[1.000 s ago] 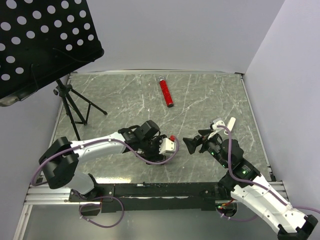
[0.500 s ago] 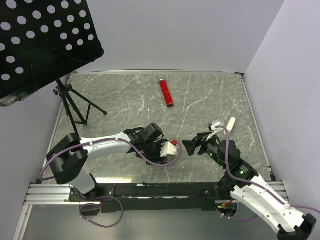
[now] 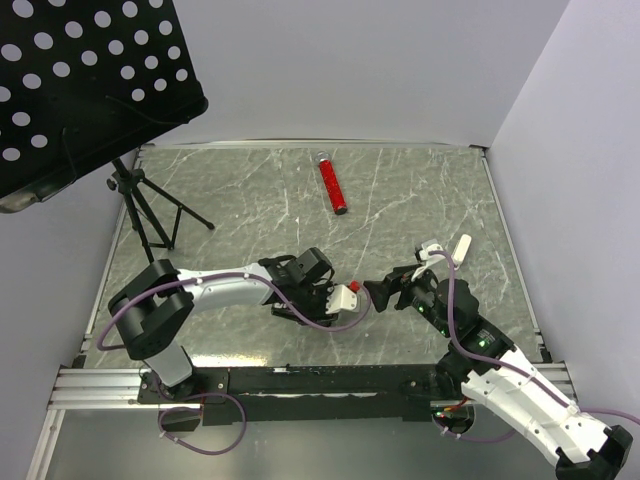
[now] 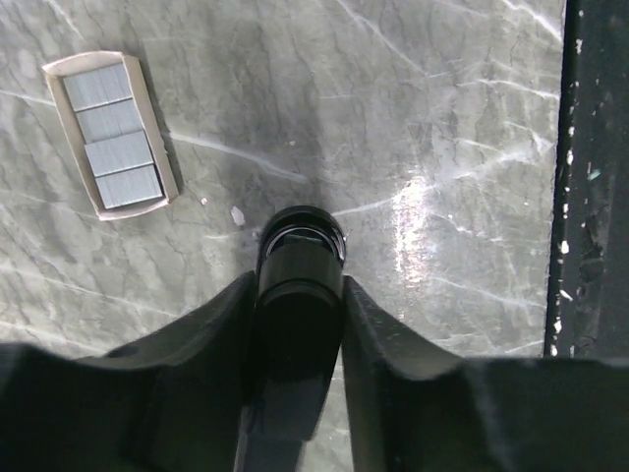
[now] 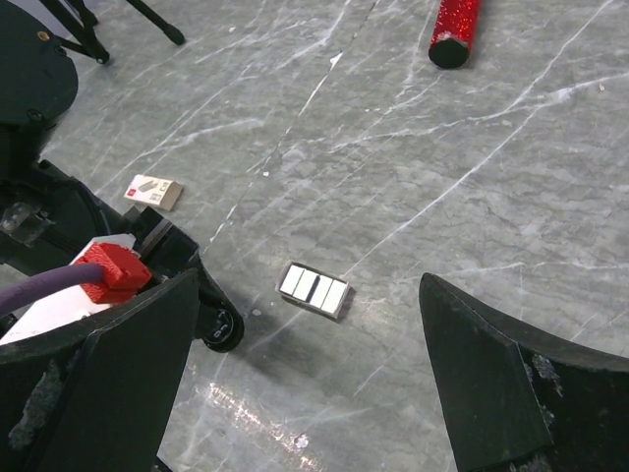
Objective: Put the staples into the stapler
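Observation:
My left gripper (image 4: 298,287) is closing on the black stapler (image 4: 300,246), whose rounded end points down at the table. In the top view this gripper (image 3: 303,300) is low at the table's near middle. The staples (image 4: 110,133), several silver strips side by side in a shallow beige tray, lie on the table up and left of the stapler's end. In the right wrist view the staples (image 5: 314,289) lie between the spread fingers of my open, empty right gripper (image 5: 307,283), beside the stapler's end (image 5: 221,327). In the top view my right gripper (image 3: 380,292) faces the left one.
A red tube (image 3: 332,184) lies at the far middle and also shows in the right wrist view (image 5: 454,25). A small beige box piece with a red mark (image 5: 154,191) lies left of the staples. A black tripod (image 3: 150,212) and a perforated stand (image 3: 80,80) occupy the far left.
My left gripper has moved down and is now closing on the stapler. My right gripper has shifted slightly down and stays open.

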Robot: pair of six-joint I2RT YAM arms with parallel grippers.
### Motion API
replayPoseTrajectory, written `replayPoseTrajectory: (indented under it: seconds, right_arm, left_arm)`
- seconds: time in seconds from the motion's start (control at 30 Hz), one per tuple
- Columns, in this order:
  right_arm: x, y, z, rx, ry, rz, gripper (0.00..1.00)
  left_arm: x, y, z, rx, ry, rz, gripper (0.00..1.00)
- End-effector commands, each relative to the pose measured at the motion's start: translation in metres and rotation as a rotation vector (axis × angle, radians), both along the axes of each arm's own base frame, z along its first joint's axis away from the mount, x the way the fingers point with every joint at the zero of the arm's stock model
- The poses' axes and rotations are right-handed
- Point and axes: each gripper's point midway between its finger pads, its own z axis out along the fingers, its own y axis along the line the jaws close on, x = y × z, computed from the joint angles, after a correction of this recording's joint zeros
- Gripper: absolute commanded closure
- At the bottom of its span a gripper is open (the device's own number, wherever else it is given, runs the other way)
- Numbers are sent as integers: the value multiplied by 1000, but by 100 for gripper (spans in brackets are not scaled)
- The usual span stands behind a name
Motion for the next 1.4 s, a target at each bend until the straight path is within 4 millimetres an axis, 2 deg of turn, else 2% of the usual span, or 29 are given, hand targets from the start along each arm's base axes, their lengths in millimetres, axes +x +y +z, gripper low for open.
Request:
replayPoseTrajectory:
  seconds: [0.0, 0.03, 0.07, 0.13, 0.27, 0.4, 0.43, 0.53, 0.57, 0.7, 0.8, 0.9, 1.03, 1.1, 1.23, 1.37]
  right_arm:
    - [3, 4, 5, 30, -17, 0, 1]
    - [3, 3, 5, 30, -18, -1, 1]
    - [4, 3, 4, 27, -18, -5, 1]
    - [5, 2, 4, 27, -13, -12, 1]
    - [8, 1, 6, 46, 16, -47, 1]
    - [12, 5, 10, 88, 65, -76, 0]
    - [14, 5, 12, 103, 76, -90, 0]
    - [15, 9, 11, 131, 124, -100, 0]
    - [14, 14, 11, 138, 135, -82, 0]
    - [12, 29, 24, 189, 139, -21, 0]
    - [6, 48, 28, 225, 168, 78, 8]
    - [6, 67, 37, 282, 186, 147, 15]
    - [9, 83, 37, 311, 221, 164, 21]
    - [11, 87, 42, 315, 221, 165, 22]
    - [17, 95, 37, 309, 251, 160, 27]
    - [23, 96, 33, 314, 274, 126, 39]
  left_arm:
    - [3, -14, 11, -42, -16, -32, 67]
    - [2, -14, 11, -42, -15, -32, 71]
    - [3, -15, 14, -48, -16, -30, 79]
    - [0, -16, 19, -61, -10, -31, 85]
    - [2, -20, 48, -139, -32, 5, 99]
    - [14, -24, 85, -291, -58, 140, 99]
    - [24, -26, 97, -351, -75, 178, 99]
    - [35, -16, 119, -443, -52, 279, 99]
    - [37, -14, 130, -493, -59, 296, 99]
    - [45, -10, 155, -596, -58, 386, 99]
    - [49, -10, 170, -667, -55, 442, 99]
    - [51, -13, 183, -728, -43, 468, 99]
    - [51, -14, 194, -776, -16, 503, 99]
    - [51, -15, 197, -786, -10, 508, 99]
    - [51, -16, 200, -801, 0, 515, 99]
    - [51, -16, 207, -824, -6, 517, 99]
